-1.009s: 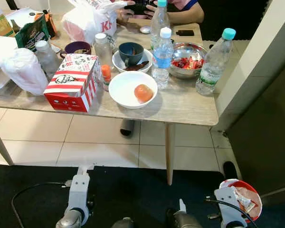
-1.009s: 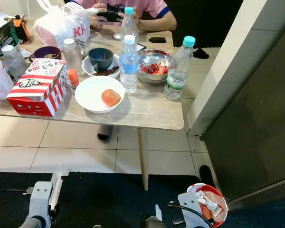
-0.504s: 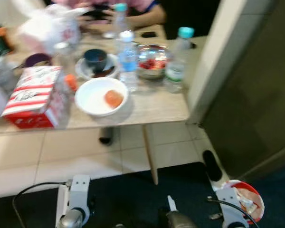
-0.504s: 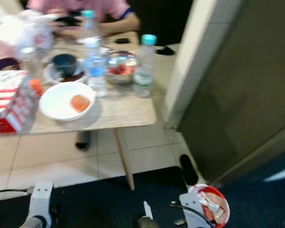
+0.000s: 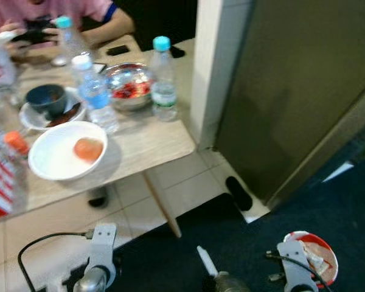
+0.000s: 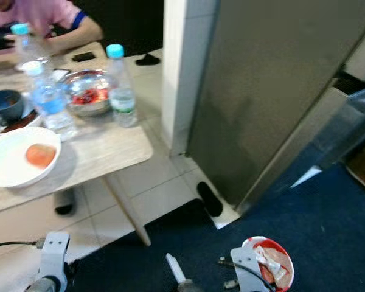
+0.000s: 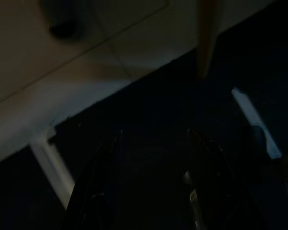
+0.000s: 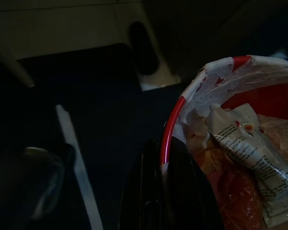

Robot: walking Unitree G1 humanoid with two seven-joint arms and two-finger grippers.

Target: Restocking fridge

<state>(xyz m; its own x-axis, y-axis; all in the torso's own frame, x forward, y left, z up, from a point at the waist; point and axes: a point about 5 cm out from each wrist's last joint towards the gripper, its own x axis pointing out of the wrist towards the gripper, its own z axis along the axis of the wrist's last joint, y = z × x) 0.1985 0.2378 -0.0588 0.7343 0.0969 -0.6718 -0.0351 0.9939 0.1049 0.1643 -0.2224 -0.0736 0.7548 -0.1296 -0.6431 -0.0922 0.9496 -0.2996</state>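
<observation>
A tall grey fridge stands to the right of the table with its door closed. Low at the right, my right gripper is shut on the rim of a red bowl lined with white plastic and holding crumpled sachets. One black finger sits under that rim. My left gripper hangs idle above the dark blue carpet, its fingers apart and nothing between them. On the wooden table stand water bottles, a white bowl with an orange fruit and a steel bowl of red sweets.
A person in a pink shirt sits at the table's far side with a phone. A white pillar stands between table and fridge. A black slipper lies on the tiles by the fridge's foot. Dark blue carpet lies under me.
The whole picture has swung right: the table has slid to the left and the fridge now takes up the right side. The red bowl stays in my right gripper.
</observation>
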